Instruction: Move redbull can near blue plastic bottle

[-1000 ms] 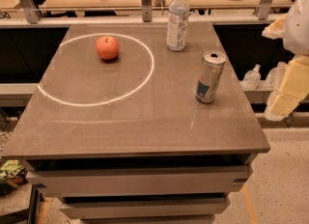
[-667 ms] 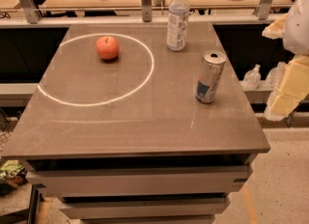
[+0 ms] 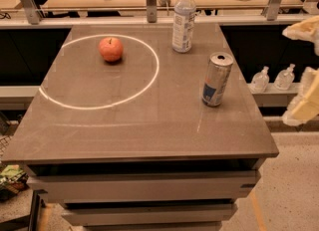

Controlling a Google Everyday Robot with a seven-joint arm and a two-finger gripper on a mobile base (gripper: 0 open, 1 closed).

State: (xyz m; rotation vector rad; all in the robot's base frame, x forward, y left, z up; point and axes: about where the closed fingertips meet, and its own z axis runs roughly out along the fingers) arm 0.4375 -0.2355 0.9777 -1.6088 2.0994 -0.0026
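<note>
the redbull can [image 3: 217, 79], slim and silver with blue and red low down, stands upright at the table's [image 3: 124, 130] right side; the blue plastic bottle [image 3: 183, 20], taller and white-capped, stands upright behind it, apart; the gripper [image 3: 305, 70] hangs beyond the right edge.

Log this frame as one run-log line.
redbull can: upright, table right side, ungrasped | blue plastic bottle: upright, back edge, apart from can | end effector: beyond table's right edge, off can
</note>
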